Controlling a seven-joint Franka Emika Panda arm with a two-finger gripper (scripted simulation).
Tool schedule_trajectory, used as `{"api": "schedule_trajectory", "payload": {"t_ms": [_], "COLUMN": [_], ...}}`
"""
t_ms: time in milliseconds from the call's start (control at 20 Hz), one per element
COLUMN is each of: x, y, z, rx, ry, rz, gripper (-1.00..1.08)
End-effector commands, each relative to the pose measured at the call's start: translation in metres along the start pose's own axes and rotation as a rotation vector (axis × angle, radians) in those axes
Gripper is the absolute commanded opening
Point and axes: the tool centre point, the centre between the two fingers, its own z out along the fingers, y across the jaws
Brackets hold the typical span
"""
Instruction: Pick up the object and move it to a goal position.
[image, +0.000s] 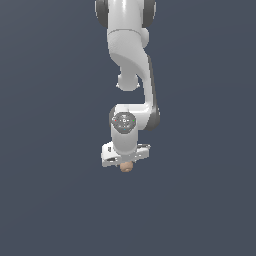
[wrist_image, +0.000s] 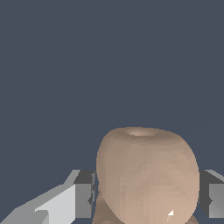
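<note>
The hand (image: 125, 161) is closed on the lump (image: 126, 167), its two fingers (wrist_image: 83, 199) pressed against either side of the tan-brown body in the wrist view. From the exterior view the lump peeks out just under the white hand, near the middle of the scene. Above it the white arm (image: 131, 60) rises to the top edge, with only plain dark blue-grey behind.

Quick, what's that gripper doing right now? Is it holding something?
Gripper: closed on the small tan lump, one finger pressed against each side.
</note>
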Motion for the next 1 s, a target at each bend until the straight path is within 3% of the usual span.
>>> {"api": "schedule_trajectory", "payload": {"t_ms": [0,500,950], "x": [0.0,0.002,0.014], "y": [0.0,-0.01,-0.079], "z": [0.0,-0.007,-0.057], "rx": [0.0,0.0,-0.001], "ry": [0.0,0.0,0.0], "rz": [0.0,0.0,0.0], "gripper": [-1.0,-1.0,-1.0]}}
